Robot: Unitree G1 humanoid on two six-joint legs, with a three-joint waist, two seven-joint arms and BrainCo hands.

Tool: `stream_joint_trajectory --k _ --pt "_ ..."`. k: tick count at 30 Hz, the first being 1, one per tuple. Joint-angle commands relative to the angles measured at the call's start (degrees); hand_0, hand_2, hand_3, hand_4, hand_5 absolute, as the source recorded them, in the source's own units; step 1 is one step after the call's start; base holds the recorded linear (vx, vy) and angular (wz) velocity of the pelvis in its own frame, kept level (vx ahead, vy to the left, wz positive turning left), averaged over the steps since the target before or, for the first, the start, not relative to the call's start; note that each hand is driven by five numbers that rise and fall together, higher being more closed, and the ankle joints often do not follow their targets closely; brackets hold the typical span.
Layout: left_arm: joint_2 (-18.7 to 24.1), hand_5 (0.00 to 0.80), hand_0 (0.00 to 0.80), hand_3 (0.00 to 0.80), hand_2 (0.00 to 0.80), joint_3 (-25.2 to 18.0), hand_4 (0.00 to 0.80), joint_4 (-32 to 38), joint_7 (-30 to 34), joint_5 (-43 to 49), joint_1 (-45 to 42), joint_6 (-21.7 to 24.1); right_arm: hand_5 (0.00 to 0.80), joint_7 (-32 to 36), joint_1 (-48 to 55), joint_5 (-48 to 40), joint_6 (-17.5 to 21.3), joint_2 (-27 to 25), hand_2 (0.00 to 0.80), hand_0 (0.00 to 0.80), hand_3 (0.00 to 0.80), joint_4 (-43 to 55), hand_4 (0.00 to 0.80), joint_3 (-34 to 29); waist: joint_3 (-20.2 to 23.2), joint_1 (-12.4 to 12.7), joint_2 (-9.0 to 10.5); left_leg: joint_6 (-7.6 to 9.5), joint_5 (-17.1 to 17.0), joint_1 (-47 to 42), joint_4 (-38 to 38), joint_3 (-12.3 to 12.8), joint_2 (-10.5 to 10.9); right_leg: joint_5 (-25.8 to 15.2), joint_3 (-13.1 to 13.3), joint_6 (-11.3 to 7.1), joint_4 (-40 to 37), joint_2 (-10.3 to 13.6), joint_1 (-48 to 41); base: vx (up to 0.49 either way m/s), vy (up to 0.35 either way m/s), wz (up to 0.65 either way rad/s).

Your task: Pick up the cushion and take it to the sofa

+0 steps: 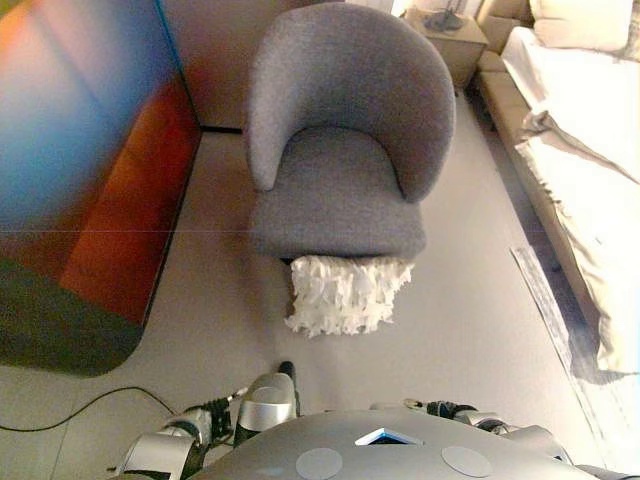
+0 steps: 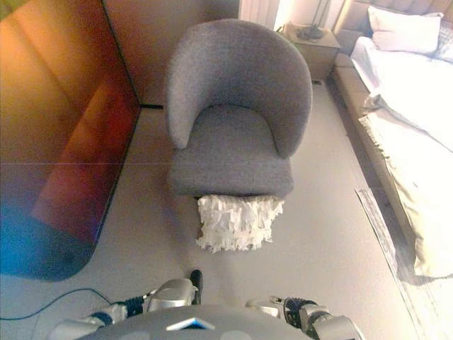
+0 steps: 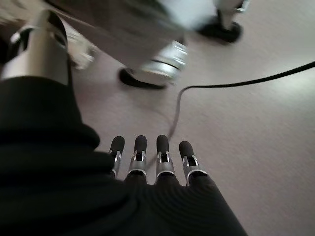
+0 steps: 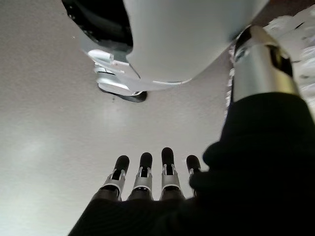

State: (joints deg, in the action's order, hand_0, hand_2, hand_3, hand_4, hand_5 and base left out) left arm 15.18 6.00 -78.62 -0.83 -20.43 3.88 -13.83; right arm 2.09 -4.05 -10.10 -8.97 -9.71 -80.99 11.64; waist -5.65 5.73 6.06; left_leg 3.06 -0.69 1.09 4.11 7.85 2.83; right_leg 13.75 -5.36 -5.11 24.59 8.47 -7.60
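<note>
The white ruffled cushion (image 1: 345,293) is lying on the floor (image 1: 460,330), leaning against the front of the grey armchair (image 1: 345,140), well ahead of both robot hands, likely slipped there from the seat. The left robot hand (image 3: 147,162) and right robot hand (image 4: 147,182) are hanging low at the robot's sides, fingers straight and relaxed, holding nothing, since no reach is under way. The bed (image 1: 590,130) is standing beyond the right robot hand's side.

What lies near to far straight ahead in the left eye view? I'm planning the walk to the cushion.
Bare floor → white ruffled cushion on the floor → grey armchair → bedside table.
</note>
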Motion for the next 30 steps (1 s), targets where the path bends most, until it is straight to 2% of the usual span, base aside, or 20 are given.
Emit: stream_joint_trajectory --k 1,2,4,6,7,9,11,14,17,19,25,29,30 --pt "-0.1 0.000 0.000 0.000 0.000 1.7 0.000 -0.8 0.2 3.5 -0.4 -0.8 0.000 0.0 -1.0 -0.2 2.1 -2.3 0.000 0.000 0.000 3.9 0.000 -0.8 1.7 0.2 -1.75 1.31 0.8 7.0 0.6 -1.3 0.0 -14.8 -2.6 -2.99 6.8 -1.5 -1.8 0.405 0.058 0.05" --pt "0.1 0.000 0.000 0.000 0.000 2.0 0.000 -0.7 0.2 3.6 0.2 -0.9 0.000 -0.1 -1.7 -0.9 2.2 -2.3 0.000 0.000 0.000 4.4 0.000 -0.6 1.7 -0.1 -2.64 1.47 0.3 6.0 -0.3 -0.9 -1.0 -14.1 -3.3 -2.22 5.1 -2.3 0.8 0.385 0.030 -0.01" --pt "0.6 0.000 0.000 0.000 0.000 2.8 0.000 -0.6 1.2 4.0 1.4 -1.4 0.000 0.0 -2.5 -0.9 2.4 -2.5 0.000 0.000 0.000 5.1 0.000 0.3 1.0 -0.9 -3.02 0.79 1.0 3.4 -1.5 -0.5 -1.0 -10.2 -6.3 -1.82 0.3 -2.6 4.1 0.304 -0.011 0.00" --pt "0.6 0.000 0.000 0.000 0.000 2.8 0.000 -0.3 0.8 2.8 3.0 -2.0 0.000 0.1 -3.4 -0.1 2.5 -2.7 0.000 0.000 0.000 6.2 0.000 1.5 -0.1 -1.0 -4.59 -0.34 0.9 0.1 -3.5 -0.3 -2.2 -10.4 -11.0 -0.75 -3.0 -0.3 8.8 0.178 -0.029 -0.04" --pt "0.6 0.000 0.000 0.000 0.000 3.0 0.000 0.0 0.4 2.2 3.6 -2.3 0.000 -0.1 -3.7 -0.5 2.6 -2.9 0.000 0.000 0.000 6.9 0.000 2.2 -0.9 -1.3 -5.34 -0.78 1.0 -1.3 -4.5 -0.3 -2.7 -11.2 -12.2 -0.37 -4.6 0.7 11.4 0.099 -0.060 -0.19" --pt "0.6 0.000 0.000 0.000 0.000 3.2 0.000 0.0 0.1 2.4 4.2 -2.5 0.000 -0.5 -3.8 -1.0 2.9 -3.2 0.000 0.000 0.000 8.0 0.000 2.9 -1.9 -2.2 -6.00 -1.25 1.3 -1.8 -5.0 0.3 -3.6 -14.0 -11.8 -0.01 -10.0 1.5 13.6 0.058 -0.108 -0.20" --pt "0.4 0.000 0.000 0.000 0.000 3.6 0.000 -0.1 -0.5 2.2 4.0 -1.6 0.000 -1.0 -3.7 -2.0 2.9 -3.3 0.000 0.000 0.000 8.4 0.000 2.9 -2.3 -3.5 -5.99 -1.73 2.0 -2.3 -5.0 0.1 -3.9 -16.6 -8.3 -0.73 -14.8 2.2 14.6 0.077 -0.114 0.06" --pt "-0.2 0.000 0.000 0.000 0.000 3.4 0.000 -0.1 -2.0 -1.0 3.3 0.3 0.000 -0.4 -3.0 0.0 2.1 -3.2 0.000 0.000 0.000 7.6 0.000 2.5 -2.3 -4.4 -5.83 -2.17 2.2 -2.8 -5.3 -0.2 -4.8 -15.4 -6.0 -1.23 -19.4 1.4 12.2 0.116 -0.098 0.19" --pt "-1.0 0.000 0.000 0.000 0.000 2.2 0.000 -0.1 -2.1 -0.3 1.9 0.6 0.000 0.3 -1.5 0.9 2.2 -3.4 0.000 0.000 0.000 6.1 0.000 2.2 -1.5 -4.1 -5.22 -3.00 1.8 -3.9 -5.6 -1.0 -5.4 -15.1 -6.3 -0.76 -23.0 0.4 7.6 0.165 -0.120 0.24" --pt "-1.4 0.000 0.000 0.000 0.000 1.7 0.000 -0.9 -2.3 0.7 1.4 0.6 0.000 0.2 -1.2 1.0 2.9 -3.6 0.000 0.000 0.000 5.4 0.000 1.9 -0.9 -3.4 -4.89 -3.72 1.5 -4.5 -6.0 -1.4 -5.9 -15.0 -7.4 -0.44 -24.9 0.1 5.3 0.153 -0.119 0.19" --pt "-2.4 0.000 0.000 0.000 0.000 1.8 0.000 -1.7 -4.4 0.8 0.8 1.4 0.000 -0.2 -2.4 1.1 3.3 -4.0 0.000 0.000 0.000 4.3 0.000 2.7 -0.6 -2.3 -4.94 -5.13 0.9 -4.7 -6.1 -1.9 -7.3 -13.6 -9.2 0.91 -26.2 -1.0 2.7 0.116 -0.070 0.12" --pt "-2.9 0.000 0.000 0.000 0.000 3.2 0.000 -0.2 -7.9 -1.7 4.4 4.1 0.000 -3.2 -5.3 -1.3 4.6 -4.4 0.000 0.000 0.000 6.1 0.000 4.8 -3.4 -2.5 -5.50 -5.97 1.0 2.3 -1.0 -0.6 -8.2 -12.9 -10.1 1.69 -23.6 -0.3 7.8 -0.145 -0.010 0.08" --pt "-2.9 0.000 0.000 0.000 0.000 4.3 0.000 0.8 -9.0 -2.6 7.1 6.7 0.000 -6.2 -8.0 -2.8 6.1 -4.8 0.000 0.000 0.000 7.4 0.000 6.0 -6.4 -3.0 -5.95 -6.43 0.9 7.0 2.1 -0.1 -8.4 -12.9 -10.3 2.04 -21.9 0.3 11.8 -0.498 0.005 0.16"
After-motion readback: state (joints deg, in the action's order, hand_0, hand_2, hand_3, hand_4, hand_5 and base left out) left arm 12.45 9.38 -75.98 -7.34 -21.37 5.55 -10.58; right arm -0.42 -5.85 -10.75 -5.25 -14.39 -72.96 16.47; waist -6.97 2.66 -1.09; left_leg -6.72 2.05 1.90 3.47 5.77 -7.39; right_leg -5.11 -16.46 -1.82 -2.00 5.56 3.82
